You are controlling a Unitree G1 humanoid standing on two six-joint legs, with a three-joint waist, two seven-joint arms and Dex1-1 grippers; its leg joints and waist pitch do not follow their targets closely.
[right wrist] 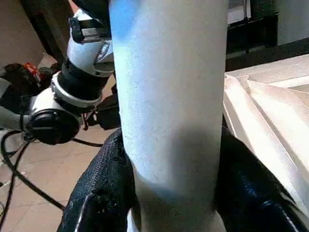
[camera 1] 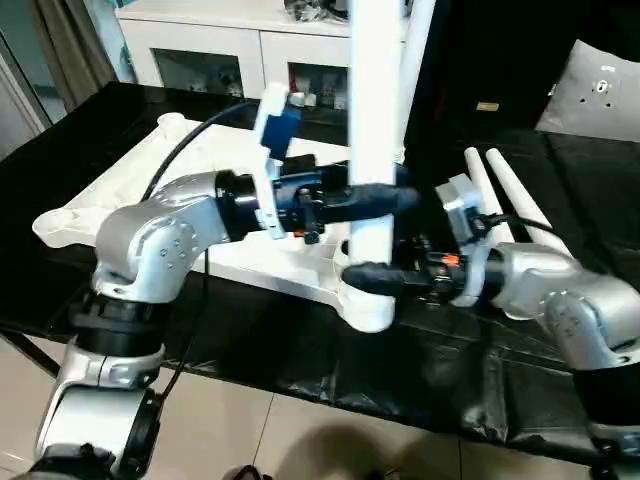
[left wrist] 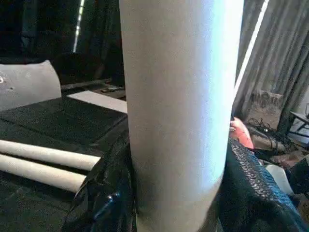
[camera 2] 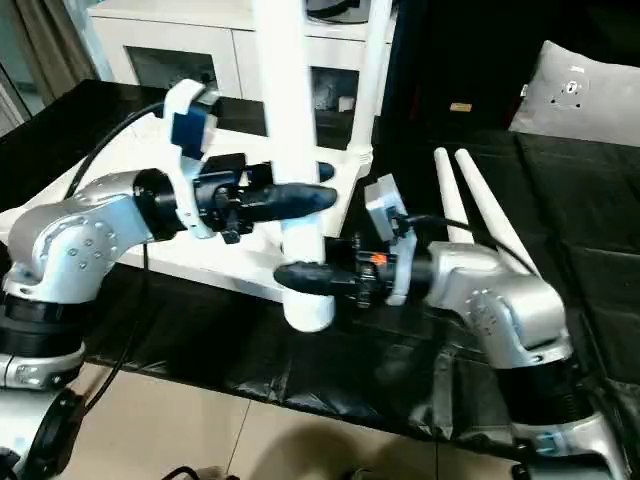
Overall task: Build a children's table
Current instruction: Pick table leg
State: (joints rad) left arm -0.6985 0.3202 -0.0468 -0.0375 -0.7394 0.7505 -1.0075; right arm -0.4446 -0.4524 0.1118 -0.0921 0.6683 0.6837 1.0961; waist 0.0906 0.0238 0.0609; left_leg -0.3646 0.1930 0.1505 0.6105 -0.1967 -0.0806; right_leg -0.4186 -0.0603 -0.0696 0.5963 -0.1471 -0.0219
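Note:
The children's table top (camera 1: 130,195) lies upside down on a black table, ribbed side up. One white leg (camera 1: 375,100) is held upright near its near right corner. My left gripper (camera 1: 385,198) is shut on this leg from the left. My right gripper (camera 1: 365,275) is shut on it lower down, from the right. Black fingers (left wrist: 108,193) press the leg (left wrist: 178,96) in the left wrist view, and fingers (right wrist: 104,193) flank the leg (right wrist: 169,96) in the right wrist view. I cannot tell whether the leg's foot is seated in the socket. A second leg (camera 1: 418,40) stands upright behind it.
Two loose white legs (camera 1: 510,195) lie side by side on the black table to the right. A white cabinet with glass doors (camera 1: 200,50) stands behind the table, and a grey cushion (camera 1: 600,90) lies at the far right. The table's front edge runs just below my arms.

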